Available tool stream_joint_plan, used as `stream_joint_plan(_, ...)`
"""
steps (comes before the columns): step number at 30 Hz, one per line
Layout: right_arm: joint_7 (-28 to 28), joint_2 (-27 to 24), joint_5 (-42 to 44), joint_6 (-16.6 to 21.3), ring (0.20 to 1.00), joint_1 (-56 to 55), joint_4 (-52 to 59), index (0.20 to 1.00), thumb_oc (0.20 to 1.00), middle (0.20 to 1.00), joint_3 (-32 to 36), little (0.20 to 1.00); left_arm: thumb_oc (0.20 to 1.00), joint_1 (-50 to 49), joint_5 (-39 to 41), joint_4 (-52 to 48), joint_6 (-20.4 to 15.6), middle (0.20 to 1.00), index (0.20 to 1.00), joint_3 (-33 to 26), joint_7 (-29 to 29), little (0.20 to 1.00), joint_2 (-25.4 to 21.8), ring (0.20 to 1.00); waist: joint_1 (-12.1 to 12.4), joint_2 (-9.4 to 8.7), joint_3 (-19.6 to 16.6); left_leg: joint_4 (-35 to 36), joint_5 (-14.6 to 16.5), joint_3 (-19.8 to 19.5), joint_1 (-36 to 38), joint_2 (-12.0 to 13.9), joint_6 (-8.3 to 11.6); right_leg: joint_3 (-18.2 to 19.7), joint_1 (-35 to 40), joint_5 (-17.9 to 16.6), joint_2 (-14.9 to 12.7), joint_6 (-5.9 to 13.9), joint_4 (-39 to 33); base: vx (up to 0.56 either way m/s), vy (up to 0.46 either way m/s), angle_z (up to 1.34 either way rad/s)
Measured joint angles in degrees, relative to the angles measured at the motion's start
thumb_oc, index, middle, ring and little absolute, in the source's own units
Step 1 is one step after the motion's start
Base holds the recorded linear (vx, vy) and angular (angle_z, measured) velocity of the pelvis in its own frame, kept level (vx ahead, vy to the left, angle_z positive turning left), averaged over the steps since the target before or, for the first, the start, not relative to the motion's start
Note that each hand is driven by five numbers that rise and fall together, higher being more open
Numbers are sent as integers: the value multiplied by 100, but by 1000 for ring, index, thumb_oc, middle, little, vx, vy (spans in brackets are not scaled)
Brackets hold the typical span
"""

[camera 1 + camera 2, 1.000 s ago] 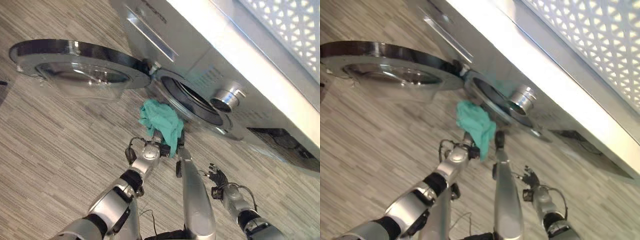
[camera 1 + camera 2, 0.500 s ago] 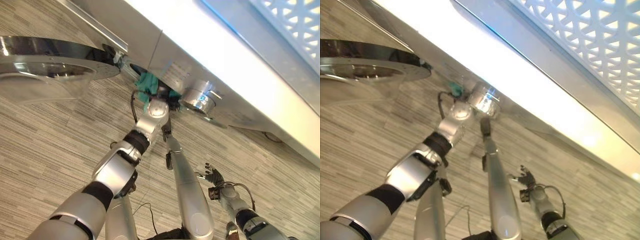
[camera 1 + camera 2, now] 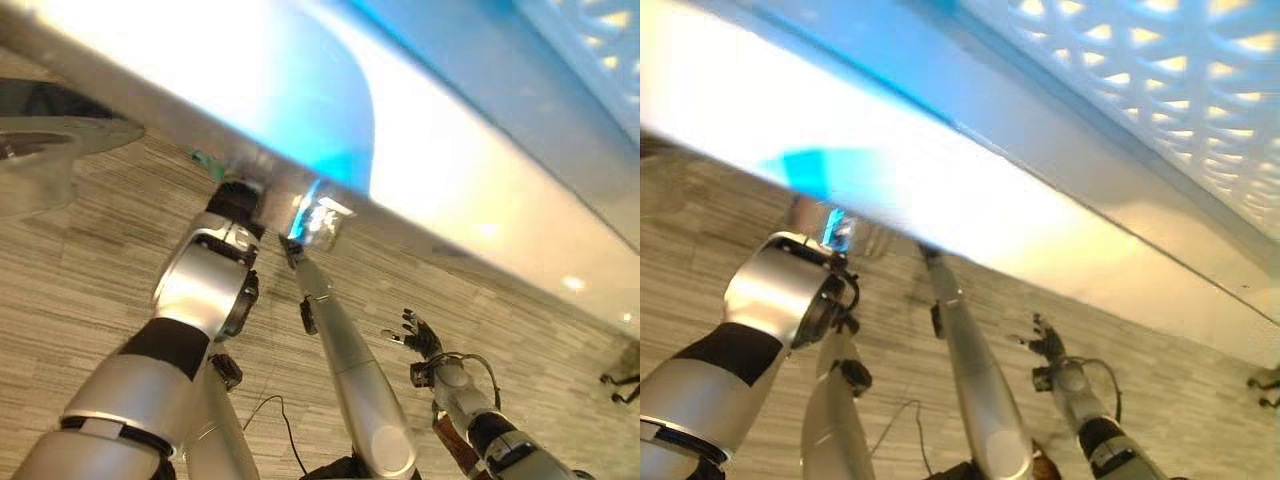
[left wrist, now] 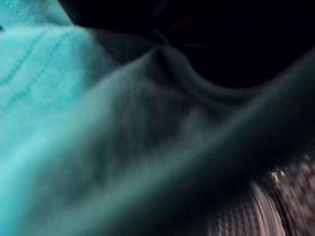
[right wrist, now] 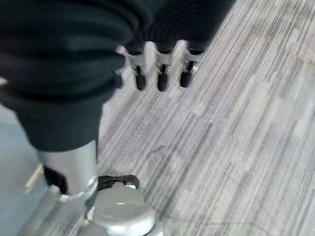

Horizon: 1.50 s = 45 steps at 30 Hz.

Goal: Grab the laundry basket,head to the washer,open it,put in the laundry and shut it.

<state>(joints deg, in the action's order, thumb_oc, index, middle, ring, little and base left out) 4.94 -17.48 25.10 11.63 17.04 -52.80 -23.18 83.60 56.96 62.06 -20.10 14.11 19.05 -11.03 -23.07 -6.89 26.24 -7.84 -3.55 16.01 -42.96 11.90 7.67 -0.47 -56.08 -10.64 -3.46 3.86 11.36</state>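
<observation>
Grey striped plank floor [image 5: 236, 142], lattice screen [image 3: 1160, 80]

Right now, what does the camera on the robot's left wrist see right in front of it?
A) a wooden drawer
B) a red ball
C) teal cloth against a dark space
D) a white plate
C: the left wrist view shows folds of teal cloth close up, with darkness behind them.

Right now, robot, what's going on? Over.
Left arm reaching into washer, hand hidden. Teal cloth in the drum. Right hand idle, fingers relaxed. Door open.
</observation>
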Motion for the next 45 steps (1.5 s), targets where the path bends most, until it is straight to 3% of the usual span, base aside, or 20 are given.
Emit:
stream_joint_plan(2,-6,-69,1,-3,1000,16,7,1000,1000,1000,11,1000,200,-130,887,-427,-303,200,200,-24,-163,200,-11,200,-4,-11,6,18,-8,28,-7,14,12,37,-11,-17,28,-19,-48,58,-47,-6)
stream_joint_plan(3,-5,-93,1,-9,1000,8,5,1000,1000,1000,8,1000,555,-260,1083,-715,-364,555,555,-29,-204,555,-37,555,-1,-11,6,21,-9,37,-10,17,13,48,-13,-29,33,-16,-63,26,-39,-4)
stream_joint_plan(5,-3,-144,-15,-22,1000,-122,74,1000,1000,1000,28,1000,1000,-386,1409,-1025,-557,1000,1000,13,-294,1000,-50,1000,-3,-11,6,41,-23,34,-4,25,32,50,-15,-30,43,-17,-63,8,-20,-1)
stream_joint_plan(8,-29,-170,-13,-90,1000,-235,161,1000,1000,1000,41,1000,1000,-419,1459,-897,-466,1000,1000,345,-364,1000,-188,1000,34,-9,7,146,-49,40,99,18,62,19,31,-53,45,-42,-52,-9,1,-1)
stream_joint_plan(9,-54,-154,-9,-114,1000,-221,131,1000,1000,1000,74,1000,1000,-364,1157,-373,-190,1000,1000,789,-462,1000,-454,1000,56,14,8,241,-75,39,264,12,91,1,158,-59,51,-56,-49,0,0,0)
stream_joint_plan(11,-106,-165,-7,-82,1000,-253,59,1000,1000,1000,160,1000,1000,-393,614,44,206,1000,1000,1047,-473,1000,-549,1000,47,99,-40,319,-87,31,384,14,108,-7,253,-15,55,-21,-48,-61,-8,2)
stream_joint_plan(13,-151,-238,-2,-37,1000,-297,-31,1000,1000,1000,197,1000,1000,-139,-934,647,720,1000,1000,2373,-648,1000,-738,1000,179,210,-84,416,-157,9,390,-31,107,-26,232,-4,39,-37,-49,-73,19,7)
stream_joint_plan(14,-200,-322,-2,-32,1000,-298,-89,1000,1000,1000,192,1000,1000,-11,-2180,668,1052,1000,1000,2848,-799,1000,-894,1000,271,289,-91,501,-204,-2,395,-40,73,-39,214,-2,23,-43,-49,-44,39,9)
stream_joint_plan(18,-273,-442,0,3,1000,-203,-182,1000,1000,1000,177,1000,1000,216,-4822,902,1560,1000,1000,4102,-1053,1000,-977,1000,376,370,-104,626,-301,-60,391,-105,49,-97,207,22,-39,-54,-48,-27,27,12)
stream_joint_plan(19,-319,-508,-1,1,1000,-185,-179,1000,1000,1000,164,1000,1000,384,-5786,820,1663,1000,1000,4772,-1241,1000,-906,1000,397,377,-104,667,-329,-106,383,-163,26,-122,206,21,-91,-55,-48,-32,54,20)
stream_joint_plan(22,-400,-647,-3,-19,1000,-206,-172,1000,1000,1000,157,1000,1000,540,-6595,134,1648,1000,1000,5382,-1514,1000,-995,1000,426,476,-124,712,-342,-126,377,-237,7,-137,203,15,-172,-61,-38,-14,37,10)
stream_joint_plan(24,-410,-656,-3,-21,1000,-206,-149,1000,1000,1000,155,1000,1000,512,-6801,-54,1609,1000,1000,5440,-1600,1000,-1055,1000,450,521,-110,716,-346,-127,378,-258,13,-143,202,10,-203,-67,-22,-14,55,4)
stream_joint_plan(30,-437,-792,-4,-161,1000,-222,389,1000,1000,1000,62,1000,1000,-4,-6611,-2529,1478,1000,1000,5341,-1821,1000,-1803,1000,764,860,24,835,-412,-146,508,-409,-56,-155,202,73,-360,-103,179,-11,44,8)
stream_joint_plan(32,-433,-807,-5,-171,1000,-226,488,1000,1000,1000,62,1000,1000,-499,-6164,-3100,1441,1000,1000,4909,-1810,1000,-1792,1000,803,1019,25,835,-422,-233,554,-491,-79,-171,198,240,-450,-51,405,-13,22,27)
stream_joint_plan(35,-423,-794,-16,-156,1000,-228,496,1000,1000,1000,63,1000,1000,-867,-5740,-3298,1407,1000,1000,4521,-1801,1000,-1760,1000,852,1082,2,843,-408,-318,597,-553,-141,-170,197,430,-498,56,607,-18,7,16)
stream_joint_plan(36,-372,-787,-53,-156,1000,-301,490,1000,1000,1000,78,1000,1000,-1824,-5079,-3951,1266,1000,1000,3694,-1690,1000,-1668,1000,866,1120,-11,842,-404,-330,623,-550,-144,-168,195,481,-527,38,667,0,0,0)
stream_joint_plan(39,-296,-679,-127,-157,1000,-340,461,1000,1000,1000,174,1000,1000,-2657,-4580,-4064,1137,1000,1000,3314,-1640,1000,-1258,1000,992,1148,-19,812,-407,-371,607,-556,-147,-196,179,510,-507,28,719,-18,-3,2)
stream_joint_plan(40,-194,-693,-128,-156,1000,-368,438,1000,1000,1000,217,1000,1000,-3350,-4325,-4079,1056,1000,1000,2974,-1530,1000,-870,1000,983,1156,-24,830,-400,-389,599,-524,-157,-200,144,557,-508,32,777,0,0,0)
stream_joint_plan(42,-107,-663,-180,-135,1000,-366,442,1000,1000,1000,249,1000,1000,-3931,-4353,-3969,1055,1000,1000,2778,-1462,1000,-587,1000,1010,1155,-24,827,-409,-429,527,-517,-146,-240,91,563,-480,33,787,-22,-14,4)
stream_joint_plan(45,-15,-620,-185,-132,1000,-400,428,1000,1000,1000,284,1000,1000,-4292,-4341,-3874,1064,1000,1000,2646,-1326,1000,-547,1000,1057,1159,-22,827,-414,-449,504,-488,-141,-291,87,586,-463,19,800,-9,2,4)
